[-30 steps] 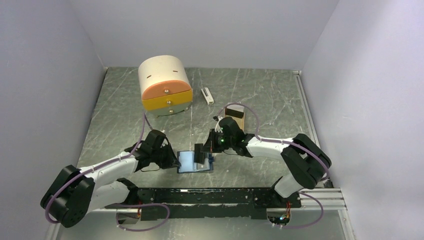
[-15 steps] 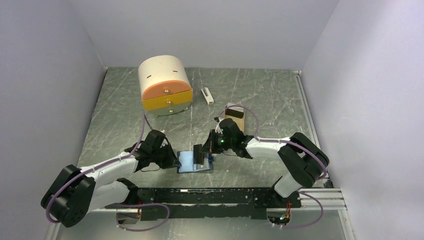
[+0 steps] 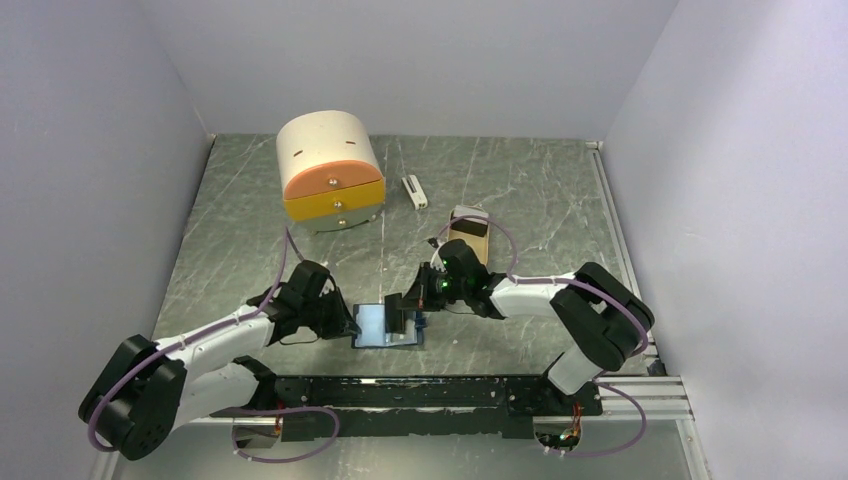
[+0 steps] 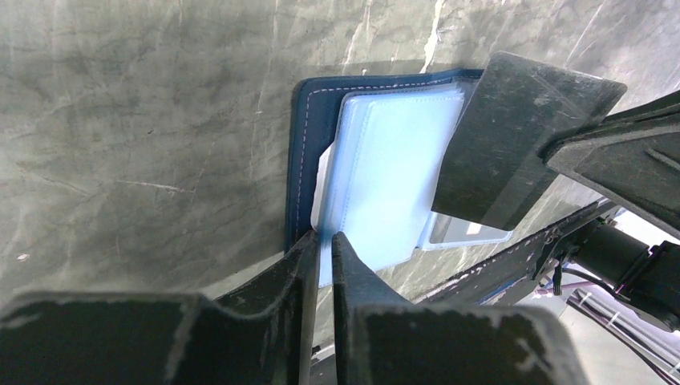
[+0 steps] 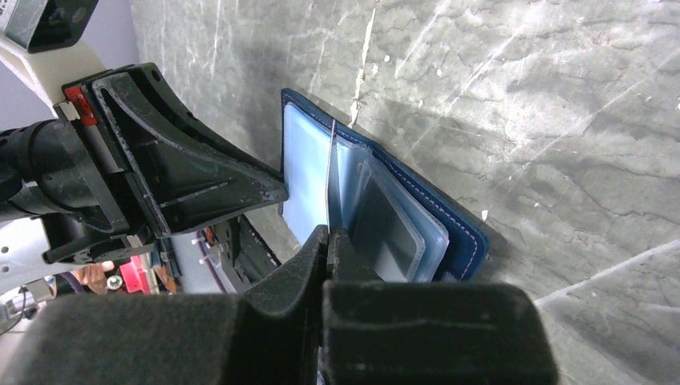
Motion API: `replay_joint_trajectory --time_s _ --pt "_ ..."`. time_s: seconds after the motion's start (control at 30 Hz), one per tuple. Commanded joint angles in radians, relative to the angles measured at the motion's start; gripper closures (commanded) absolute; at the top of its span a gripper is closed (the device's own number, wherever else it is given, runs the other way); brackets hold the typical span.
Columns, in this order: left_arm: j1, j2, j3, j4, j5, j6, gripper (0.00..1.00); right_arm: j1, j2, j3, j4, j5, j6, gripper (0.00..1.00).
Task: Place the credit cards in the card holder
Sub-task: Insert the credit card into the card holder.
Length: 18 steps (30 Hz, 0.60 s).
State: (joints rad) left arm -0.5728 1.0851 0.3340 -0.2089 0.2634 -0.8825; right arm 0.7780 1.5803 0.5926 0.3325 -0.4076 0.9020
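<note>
Feeding a thin black credit card (image 5: pixel 330 172) edge-first into the small navy-blue folding card holder (image 5: pixel 385 220), which lies open on the grey marbled table top (image 3: pixel 520 200). My right gripper (image 5: pixel 329 241) is clamped on the card, which stands upright over the holder's middle. My left gripper (image 4: pixel 321 261) pinches a light-blue inner sleeve at the holder's left side. Next, I judge, the card must slide deeper, kept in line with the pocket, before I release it.

A lab test cell: plain walls (image 3: pixel 90 150) box a marbled table (image 3: pixel 540 180) bearing 2 robot arms (image 3: pixel 215 340).
</note>
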Motion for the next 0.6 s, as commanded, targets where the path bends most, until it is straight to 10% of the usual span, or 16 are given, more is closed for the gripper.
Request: replay_joint_trajectory --time_s 0.0,0.2,0.57 --pt "0.005 -0.003 0.025 -0.045 -0.022 0.011 0.82 -0.008 0.001 0.006 0.0 -0.021 0.009 1.0" --pt "0.005 0.003 0.058 -0.085 -0.028 0.013 0.72 -0.025 -0.029 0.011 -0.037 0.006 -0.013 1.0" --pt "0.006 0.007 0.076 -0.121 -0.058 0.022 0.85 -0.028 0.007 -0.024 0.084 -0.055 0.054 1.0"
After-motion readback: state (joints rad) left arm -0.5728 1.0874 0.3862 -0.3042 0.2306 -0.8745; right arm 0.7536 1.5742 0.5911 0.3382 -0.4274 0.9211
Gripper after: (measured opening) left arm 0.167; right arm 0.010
